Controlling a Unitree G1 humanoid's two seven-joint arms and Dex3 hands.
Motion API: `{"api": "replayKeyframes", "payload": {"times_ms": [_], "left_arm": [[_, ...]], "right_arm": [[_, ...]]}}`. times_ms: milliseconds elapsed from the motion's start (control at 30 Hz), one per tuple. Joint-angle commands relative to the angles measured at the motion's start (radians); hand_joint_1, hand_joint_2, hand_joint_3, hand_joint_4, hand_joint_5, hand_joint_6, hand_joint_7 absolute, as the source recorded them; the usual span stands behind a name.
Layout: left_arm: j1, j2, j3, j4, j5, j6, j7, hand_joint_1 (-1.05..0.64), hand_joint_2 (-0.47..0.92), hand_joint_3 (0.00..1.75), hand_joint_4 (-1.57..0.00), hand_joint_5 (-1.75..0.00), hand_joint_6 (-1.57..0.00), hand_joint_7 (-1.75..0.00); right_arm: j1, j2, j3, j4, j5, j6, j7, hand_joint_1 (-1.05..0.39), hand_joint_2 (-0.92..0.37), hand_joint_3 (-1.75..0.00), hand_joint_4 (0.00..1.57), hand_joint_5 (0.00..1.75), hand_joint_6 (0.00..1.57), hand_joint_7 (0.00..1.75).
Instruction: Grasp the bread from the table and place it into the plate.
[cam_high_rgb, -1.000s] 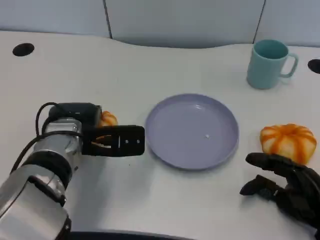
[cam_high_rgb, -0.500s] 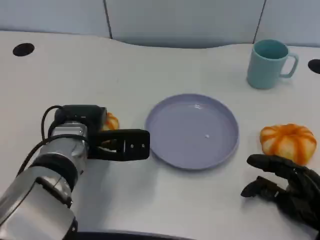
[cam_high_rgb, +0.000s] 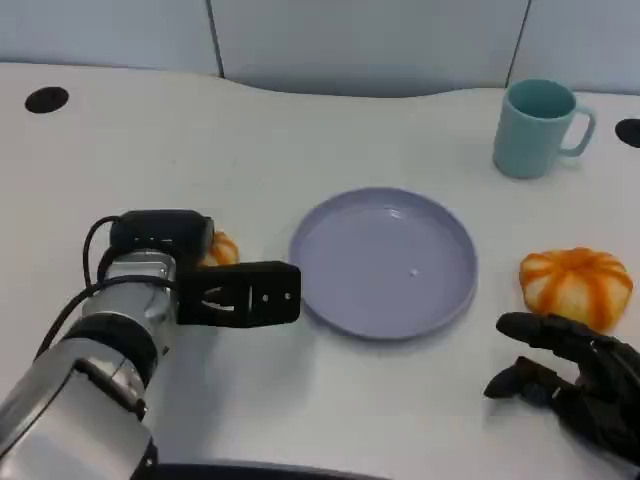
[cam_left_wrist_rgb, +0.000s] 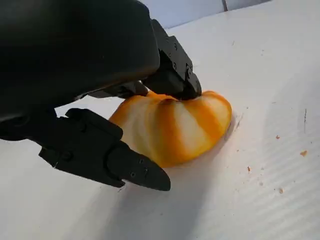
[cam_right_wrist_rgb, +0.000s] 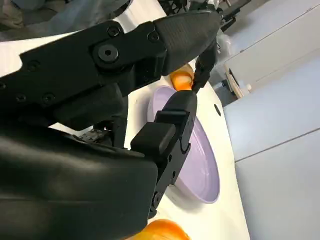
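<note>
here, left robot hand (cam_left_wrist_rgb: 150, 125) open around ridged glossy bread (cam_left_wrist_rgb: 175, 127), right robot hand (cam_high_rgb: 570, 375) open, smooth round plate (cam_high_rgb: 385, 262)

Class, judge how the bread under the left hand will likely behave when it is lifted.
The bread looks puffy and domed, so probably light and squashy. Its flat base suggests it won't roll. Crumbs on the table hint it may flake under the left hand.

Before me lies a white bench (cam_high_rgb: 300, 130) with a smooth matte top, its far edge curving gently. Two round black holes sit in it, one at the far left corner (cam_high_rgb: 46, 98) and one at the right edge (cam_high_rgb: 629, 131). Behind it stand pale grey-blue wall panels (cam_high_rgb: 360, 40) split by dark vertical seams. The light is soft and even.
</note>
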Motion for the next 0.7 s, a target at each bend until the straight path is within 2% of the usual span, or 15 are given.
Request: {"api": "replayKeyframes", "payload": {"times_ms": [33, 67, 100, 133, 300, 367, 467, 567, 667, 700], "left_arm": [[0.026, 0.013, -0.005, 0.015, -0.001, -0.009, -0.01, -0.31, 0.92, 0.02, -0.8, -0.81, -1.0, -0.02], [0.029, 0.013, -0.002, 0.015, -0.004, -0.01, 0.0, -0.31, 0.92, 0.01, -0.8, -0.84, -1.01, -0.02], [0.033, 0.013, -0.001, 0.015, -0.005, -0.011, 0.01, -0.36, 0.91, 0.01, -0.76, -1.03, -1.07, -0.02], [0.033, 0.012, -0.001, 0.017, -0.006, -0.004, 0.002, -0.38, 0.91, 0.01, -0.73, -1.1, -1.09, -0.02], [0.027, 0.01, -0.011, 0.022, 0.001, 0.028, -0.038, -0.4, 0.9, 0.01, -0.74, -1.09, -1.11, -0.01], [0.028, 0.011, -0.01, 0.022, -0.001, 0.034, -0.039, -0.37, 0.92, 0.04, -0.71, -1.07, -1.03, 0.0], [0.041, 0.02, -0.002, 0.017, -0.009, 0.009, 0.001, -0.36, 0.92, 0.22, -0.67, -1.1, -0.96, -0.02], [0.055, 0.029, 0.013, 0.012, -0.022, -0.022, 0.047, -0.35, 0.92, 0.24, -0.67, -1.12, -1.0, -0.04], [0.06, 0.034, 0.024, 0.011, -0.031, -0.039, 0.077, -0.34, 0.92, 0.4, -0.63, -1.12, -1.01, -0.05], [0.061, 0.035, 0.03, 0.01, -0.037, -0.048, 0.089, -0.33, 0.92, 0.42, -0.64, -1.22, -1.03, -0.09]], "right_arm": [[0.031, -0.005, -0.003, 0.0, 0.008, 0.018, 0.0, -0.42, -0.92, -0.08, 0.57, 1.13, 0.83, 0.29], [0.033, -0.006, -0.002, -0.003, 0.008, 0.021, 0.0, -0.42, -0.92, -0.08, 0.57, 1.13, 0.83, 0.29], [0.034, -0.007, -0.001, -0.006, 0.007, 0.023, -0.001, -0.42, -0.92, -0.08, 0.57, 1.13, 0.83, 0.29], [0.035, -0.008, 0.0, -0.008, 0.006, 0.023, -0.001, -0.42, -0.92, -0.08, 0.57, 1.13, 0.83, 0.29], [0.042, -0.008, 0.004, -0.024, 0.001, 0.021, -0.013, -0.43, -0.92, -0.07, 0.57, 1.12, 0.83, 0.29], [0.044, -0.008, 0.005, -0.027, 0.001, 0.02, -0.011, -0.43, -0.92, -0.07, 0.57, 1.12, 0.83, 0.29], [0.046, -0.008, 0.006, -0.03, 0.0, 0.019, -0.012, -0.43, -0.92, -0.08, 0.57, 1.13, 0.83, 0.29], [0.049, -0.009, 0.011, -0.036, -0.008, 0.01, -0.014, -0.44, -0.92, -0.09, 0.57, 1.14, 0.83, 0.28], [0.055, -0.007, 0.014, -0.052, -0.007, 0.024, -0.024, -0.45, -0.92, -0.08, 0.56, 1.16, 0.83, 0.29], [0.057, -0.007, 0.016, -0.057, -0.007, 0.027, -0.027, -0.45, -0.92, -0.07, 0.55, 1.16, 0.83, 0.3]]}}
